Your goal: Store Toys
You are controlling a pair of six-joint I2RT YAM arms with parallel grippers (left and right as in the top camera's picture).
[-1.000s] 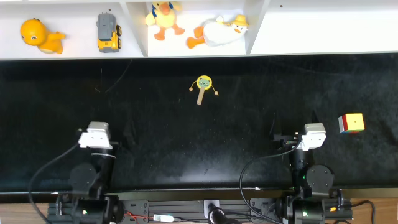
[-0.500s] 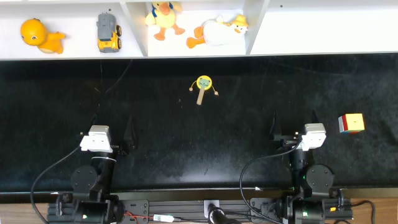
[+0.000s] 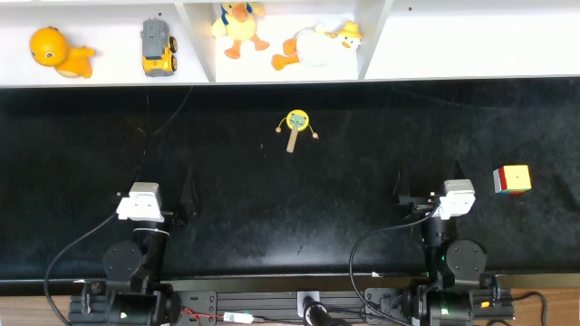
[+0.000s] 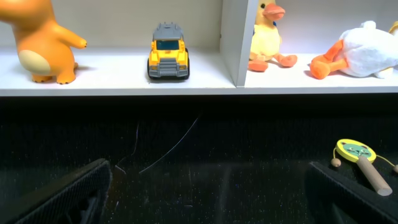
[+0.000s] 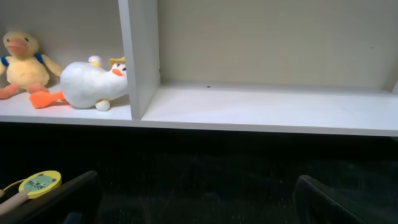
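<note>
Claws first: my left gripper [image 4: 208, 193] is spread wide, with nothing between its fingers, and sits well above the black table [image 3: 272, 217] close to my own base. My right gripper [image 5: 193, 199] is the same, fully apart, gripping nothing and touching no toy. I judge that both are parked open like this so that either can go out for a toy.

Ahead of them, the drum rattle [image 3: 295, 127] lies flat on the table, between my two arms but well forward, near the front edge of the shelf [image 3: 453, 68]. Its handle points back toward me. The coloured cube [image 3: 512, 179] rests on the table to the outer side of my right arm, near that claw but apart from it. I take these two as what is left to store.

Farther out, the shelf's left compartment holds the orange figure [image 3: 59, 50] and the yellow truck [image 3: 158, 47]. The middle compartment holds the plush duck [image 3: 240, 27] and the white goose [image 3: 317, 45], lying on its side. All four are well inside, so I count them as done. The right compartment [image 5: 267, 106] faces my right claw and seems the natural home for the cube.
</note>
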